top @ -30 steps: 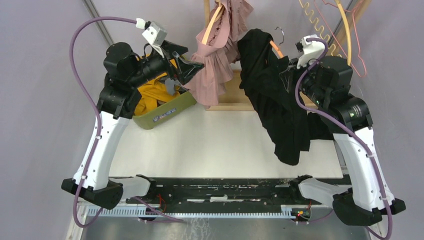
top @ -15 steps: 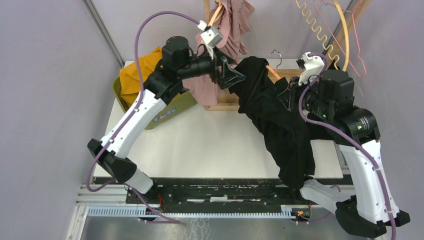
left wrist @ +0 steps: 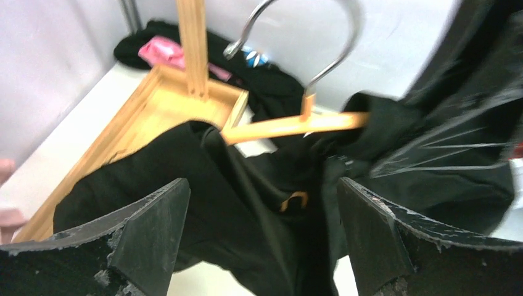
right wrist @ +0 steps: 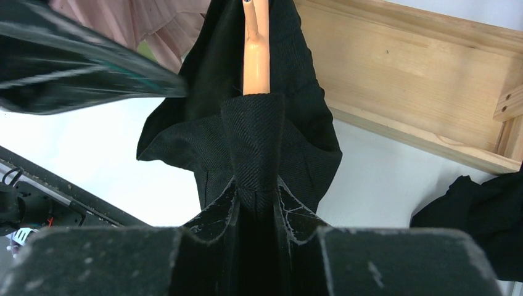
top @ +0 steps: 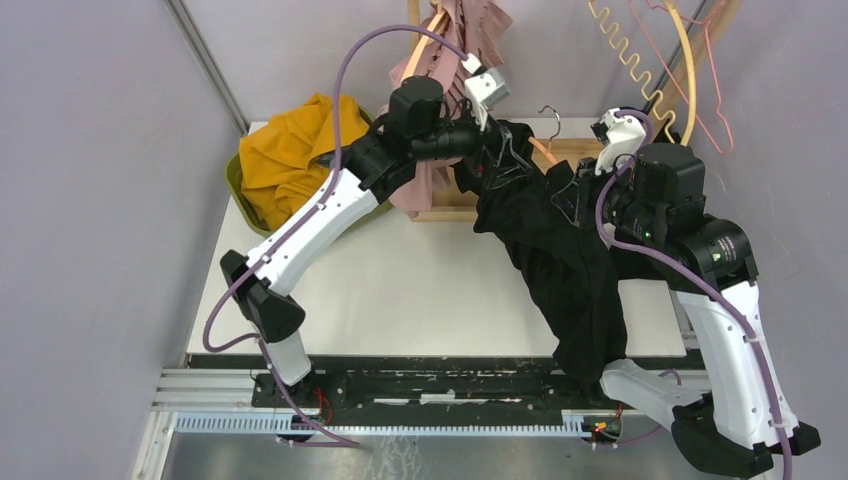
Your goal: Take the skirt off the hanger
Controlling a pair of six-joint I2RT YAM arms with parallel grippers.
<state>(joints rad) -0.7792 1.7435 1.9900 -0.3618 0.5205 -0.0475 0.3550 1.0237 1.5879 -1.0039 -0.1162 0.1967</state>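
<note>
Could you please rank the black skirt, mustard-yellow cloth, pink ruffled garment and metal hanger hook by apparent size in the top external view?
1. Black skirt
2. Mustard-yellow cloth
3. Pink ruffled garment; the left arm hides part, so second and third are unsure
4. Metal hanger hook

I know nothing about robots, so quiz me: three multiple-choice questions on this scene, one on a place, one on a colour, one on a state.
1. The yellow cloth lies: A on the floor; B in the bin; C over an arm.
2. The hanger inside the skirt is: A orange; B blue; C white.
3. The left gripper is: A shut on the skirt; B shut on the bin; C open.

Answers: B, the cloth is heaped in the green bin. A, an orange bar sticks out of the black fabric. C, its jaws stand wide apart in front of the skirt.
</note>
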